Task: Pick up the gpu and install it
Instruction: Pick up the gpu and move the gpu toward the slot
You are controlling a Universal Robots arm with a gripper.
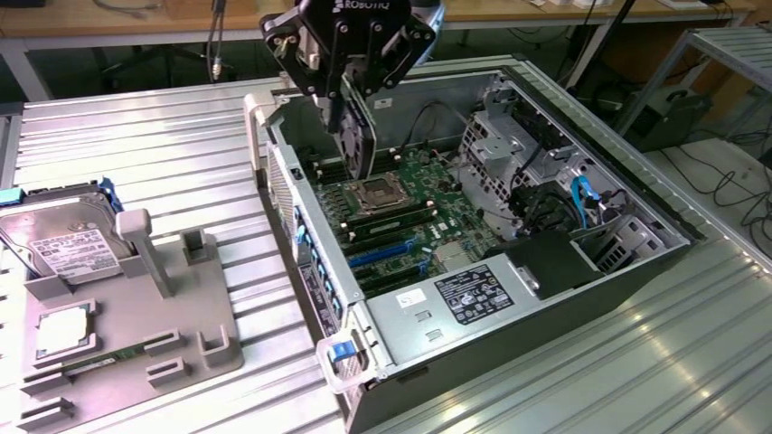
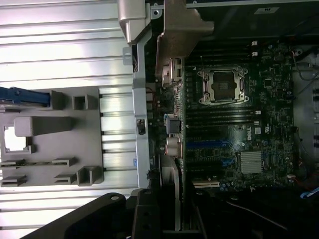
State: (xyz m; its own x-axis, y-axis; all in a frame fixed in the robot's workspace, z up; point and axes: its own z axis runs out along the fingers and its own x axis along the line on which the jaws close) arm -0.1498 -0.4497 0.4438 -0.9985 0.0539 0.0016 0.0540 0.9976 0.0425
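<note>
The gpu (image 1: pixel 357 137) hangs upright from my gripper (image 1: pixel 345 95), which is shut on its upper edge. It is a thin dark card, held over the open computer case (image 1: pixel 627 194), above the motherboard (image 1: pixel 417 212) near the CPU socket (image 1: pixel 374 192). In the wrist view the gpu (image 2: pixel 173 124) shows edge-on, with its silver bracket (image 2: pixel 179 35) and ports lined up along the case's rear wall, and my gripper (image 2: pixel 167 209) is dark in the foreground. The blue expansion slots (image 1: pixel 383 255) (image 2: pixel 209 145) lie on the board below the card.
A grey parts holder (image 1: pixel 133 316) stands on the ribbed metal table at the exterior view's left, carrying a hard drive (image 1: pixel 67 240) and a memory stick (image 1: pixel 108 359). Inside the case are a power supply (image 1: pixel 483 294), drive cages (image 1: pixel 501 145) and cables (image 1: pixel 579 203).
</note>
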